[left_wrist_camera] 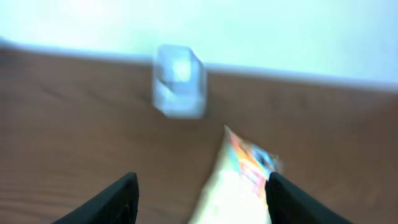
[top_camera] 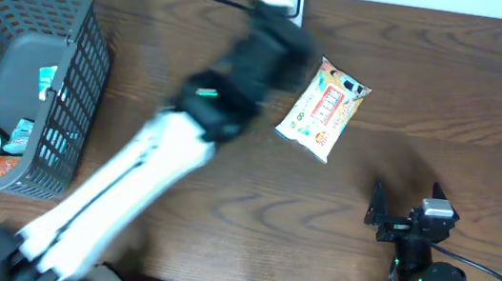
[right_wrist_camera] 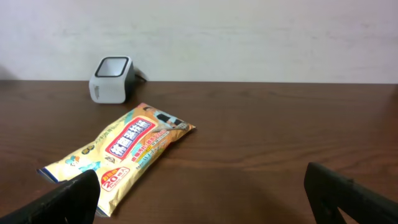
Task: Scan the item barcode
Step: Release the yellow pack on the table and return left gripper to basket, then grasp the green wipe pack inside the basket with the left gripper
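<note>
Packet (top_camera: 322, 108), orange and yellow, lies flat on the brown surface (top_camera: 487, 93), just ahead of the left pincer (left_wrist_camera: 202, 186) and a little toward its right finger. That pincer's two fingers stand apart and grip nothing. Further ahead of it, slightly to its left, stands the white scanner (left_wrist_camera: 179, 81). The right pincer (right_wrist_camera: 199, 177) is spread wide and empty, well back from the packet, which lies ahead of it and to its left. The left arm shows blurred from overhead.
</note>
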